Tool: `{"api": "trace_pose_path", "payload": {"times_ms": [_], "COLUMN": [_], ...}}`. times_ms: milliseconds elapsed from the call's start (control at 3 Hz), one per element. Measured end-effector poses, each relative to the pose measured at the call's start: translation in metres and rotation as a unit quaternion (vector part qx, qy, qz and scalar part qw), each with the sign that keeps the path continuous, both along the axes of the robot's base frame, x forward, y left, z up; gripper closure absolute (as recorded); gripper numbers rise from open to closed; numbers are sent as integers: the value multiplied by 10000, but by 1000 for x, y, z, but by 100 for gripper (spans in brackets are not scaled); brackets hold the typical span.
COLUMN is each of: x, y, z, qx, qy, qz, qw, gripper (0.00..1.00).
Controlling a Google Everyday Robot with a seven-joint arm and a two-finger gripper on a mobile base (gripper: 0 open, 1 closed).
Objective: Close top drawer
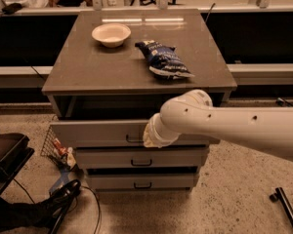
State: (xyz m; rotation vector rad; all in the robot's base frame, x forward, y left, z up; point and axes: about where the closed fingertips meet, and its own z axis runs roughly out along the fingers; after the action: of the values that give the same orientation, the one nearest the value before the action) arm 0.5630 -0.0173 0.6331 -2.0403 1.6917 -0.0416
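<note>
The top drawer [97, 132] of the grey cabinet stands partly pulled out, with a dark gap under the cabinet top. Its pale-grey front carries a small black handle [133, 140]. My white arm [224, 128] reaches in from the right across the drawer front. My gripper [147, 138] is at the arm's end, right against the drawer front just to the right of the handle. The wrist hides most of it.
A white bowl [111, 34] and a blue snack bag [164, 60] lie on the cabinet top [88, 72]. Two closed drawers [141, 161] sit below. A dark chair [5, 155] and cables [63, 194] are on the floor at left, and a metal bar [285, 208] at right.
</note>
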Motion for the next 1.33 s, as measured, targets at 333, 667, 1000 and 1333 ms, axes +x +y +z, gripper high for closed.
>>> {"api": "trace_pose_path", "payload": {"times_ms": [333,667,1000,1333], "x": [0,27,29,43], "y": [0,-8,-8,-12], "z": [0,-6,-6,-7], "qx": [0,73,77,117], "qy": [0,-16,-17,-4], "qz": [0,-89,-94,-121], "qw": [10000,9999,9999,9999], "gripper": [100,100,100,100]}}
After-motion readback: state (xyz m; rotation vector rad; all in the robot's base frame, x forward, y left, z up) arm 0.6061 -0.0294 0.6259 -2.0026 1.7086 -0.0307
